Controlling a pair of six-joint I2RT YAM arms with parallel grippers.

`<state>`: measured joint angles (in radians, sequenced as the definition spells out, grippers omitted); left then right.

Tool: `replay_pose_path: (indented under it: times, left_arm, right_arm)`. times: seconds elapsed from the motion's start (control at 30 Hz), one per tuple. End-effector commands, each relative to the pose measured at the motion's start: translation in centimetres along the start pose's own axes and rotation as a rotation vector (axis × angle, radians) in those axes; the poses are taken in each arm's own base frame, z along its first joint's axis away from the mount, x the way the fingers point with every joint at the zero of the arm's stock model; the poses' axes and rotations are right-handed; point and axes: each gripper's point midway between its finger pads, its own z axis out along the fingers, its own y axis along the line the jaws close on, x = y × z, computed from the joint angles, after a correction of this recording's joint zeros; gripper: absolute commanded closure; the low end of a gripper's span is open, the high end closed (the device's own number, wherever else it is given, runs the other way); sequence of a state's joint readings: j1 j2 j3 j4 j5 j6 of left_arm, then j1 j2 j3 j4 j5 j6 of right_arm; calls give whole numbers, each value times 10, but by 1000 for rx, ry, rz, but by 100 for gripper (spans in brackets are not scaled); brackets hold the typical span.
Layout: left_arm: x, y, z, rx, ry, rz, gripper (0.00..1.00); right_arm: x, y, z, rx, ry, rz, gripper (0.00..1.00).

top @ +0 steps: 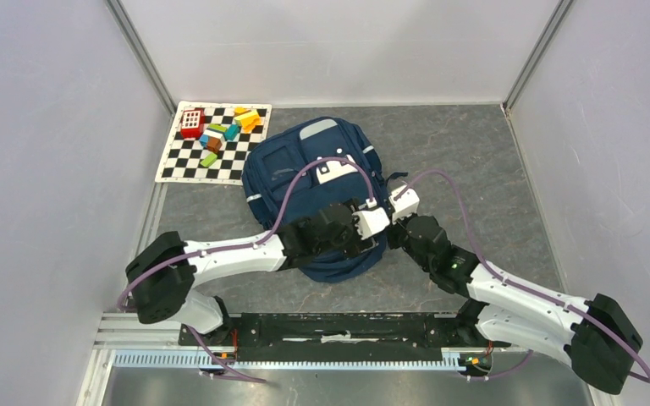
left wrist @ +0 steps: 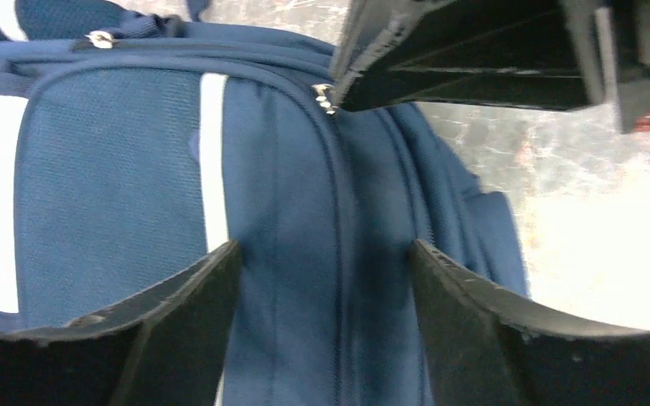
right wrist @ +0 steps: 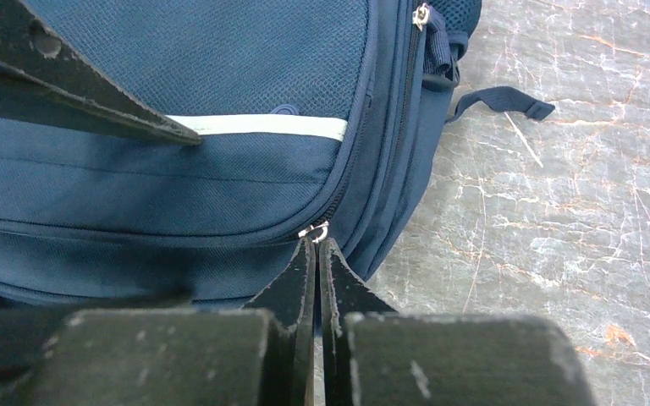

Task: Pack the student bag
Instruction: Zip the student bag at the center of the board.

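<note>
The student bag point(top: 305, 169), a navy blue backpack with pale stripes, lies flat in the middle of the table. My left gripper point(left wrist: 326, 279) hovers just over its side panel. It is open, and its fingers point(left wrist: 195, 296) straddle a closed zipper seam with only fabric between them. My right gripper point(right wrist: 316, 245) is shut at the bag's edge. Its tips pinch the small metal zipper pull point(right wrist: 315, 230). The same zipper pull point(left wrist: 326, 97) shows in the left wrist view at the tip of the right gripper's dark fingers. The bag's inside is hidden.
A checkered mat point(top: 178, 165) lies at the back left with several coloured blocks point(top: 224, 134) and a red toy point(top: 191, 123) on it. A loose strap point(right wrist: 504, 100) trails from the bag onto the grey tabletop point(right wrist: 559, 254). White walls enclose three sides.
</note>
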<state>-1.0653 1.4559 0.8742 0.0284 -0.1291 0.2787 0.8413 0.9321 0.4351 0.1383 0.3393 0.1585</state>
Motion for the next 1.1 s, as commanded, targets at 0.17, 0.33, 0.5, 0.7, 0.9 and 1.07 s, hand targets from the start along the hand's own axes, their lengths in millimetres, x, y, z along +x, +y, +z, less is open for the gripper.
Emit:
replay_pose_path:
  times: [0.17,0.33,0.5,0.7,0.9,1.07]
  left_arm:
    - [-15,16,12,-138,-63,123,72]
    - [-7,9,5,-124,-43,120,98]
    - [-2,1,-9,-92,-14,117,98]
    - [15,-3,-32,-69,26,111,98]
    - [24,-10,-54,-16,63,94,98]
    - [42,-13,-65,-11,114,102,98]
  right_arm:
    - [6,-18,-1,97,-36,39,100]
    - [6,-29,3,157,-58,-11,100]
    - [0,-55,1,308,-67,-83,100]
    - [-17,-62,-3,337,-104,-132,100]
    - [-32,-31,18,133,-111,-202,100]
    - [-40,-16,35,0,-100,-228,100]
